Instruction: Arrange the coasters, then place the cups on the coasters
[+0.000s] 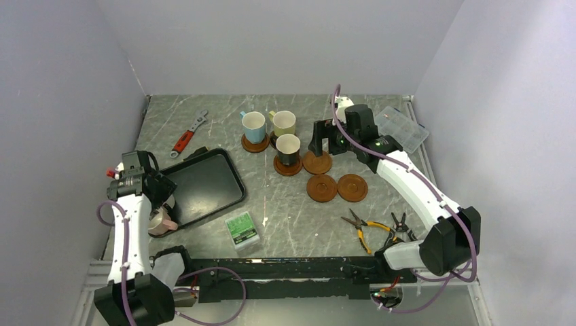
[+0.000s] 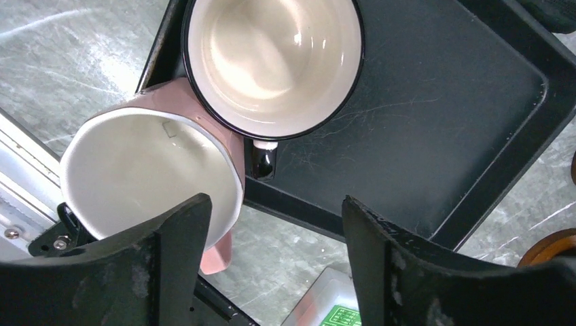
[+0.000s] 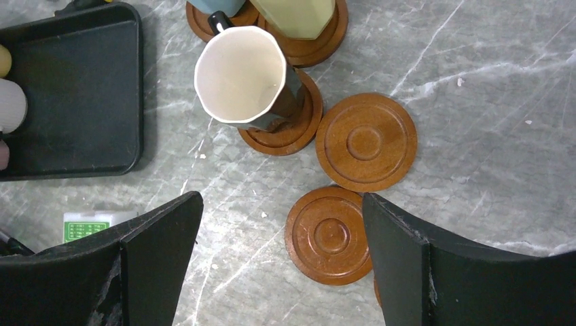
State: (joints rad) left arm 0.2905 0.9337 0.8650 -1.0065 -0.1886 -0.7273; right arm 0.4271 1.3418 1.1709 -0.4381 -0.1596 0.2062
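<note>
The left pincer [image 2: 275, 204] is released, fingers spread at the bottom of its wrist view, nothing between them. The pink mug [image 2: 149, 170] sits just beside the lower-left finger at the edge of the black tray [image 2: 435, 102], next to a second mug [image 2: 272, 61] inside the tray. The right pincer [image 3: 282, 204], also released, hangs over bare coasters [image 3: 365, 142]; higher in frame the black mug [image 3: 244, 78], light blue mug [image 1: 254, 127] and olive mug [image 1: 284, 123] stand on coasters.

Three bare coasters [image 1: 322, 187] toward the table's [image 1: 299, 224] right edge have open surface around them; a black mug [image 1: 288, 149] stands just beside them, crowding their left; at the left edge a pink mug [image 2: 149, 170] sits tight against the tray [image 2: 441, 136] and another mug [image 2: 272, 61].
</note>
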